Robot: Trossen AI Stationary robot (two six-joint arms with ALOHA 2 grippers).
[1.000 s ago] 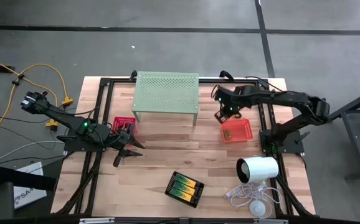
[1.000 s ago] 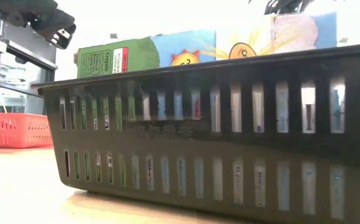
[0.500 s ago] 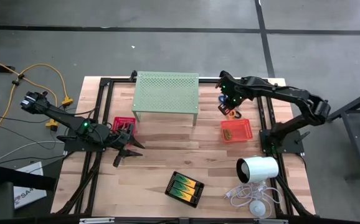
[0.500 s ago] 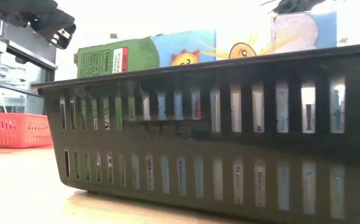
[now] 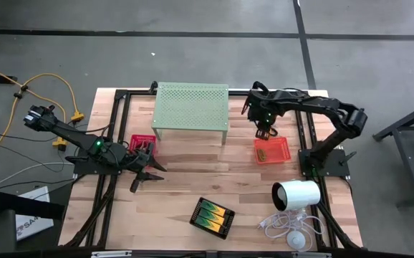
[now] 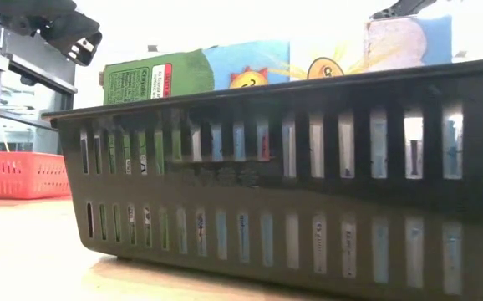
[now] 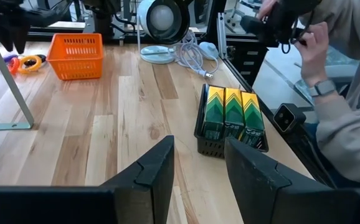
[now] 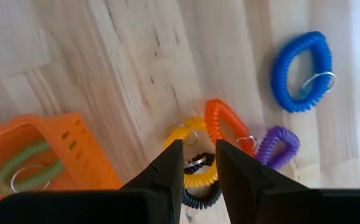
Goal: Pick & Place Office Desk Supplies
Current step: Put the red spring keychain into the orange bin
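Right gripper [image 8: 197,163] jaws narrowly apart above coil rings [image 8: 195,177] beside orange tray [image 8: 40,152], left gripper [image 7: 198,163] jaws apart

High view: straight down over whole worktop [image 5: 178,193]. Low view: worktop level, close against black tray [image 6: 292,176]. Left wrist view: looks across worktop, sharing that tray. Right wrist view: close, facing down at orange tray [image 8: 37,155].

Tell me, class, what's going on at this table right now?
The right gripper hangs open over a small pile of coil wristbands lying on the table beside the orange tray, which already holds a green one. It isn't holding anything. The left gripper waits open near the red tray, and a black tray of crayon boxes sits nearer the front edge.
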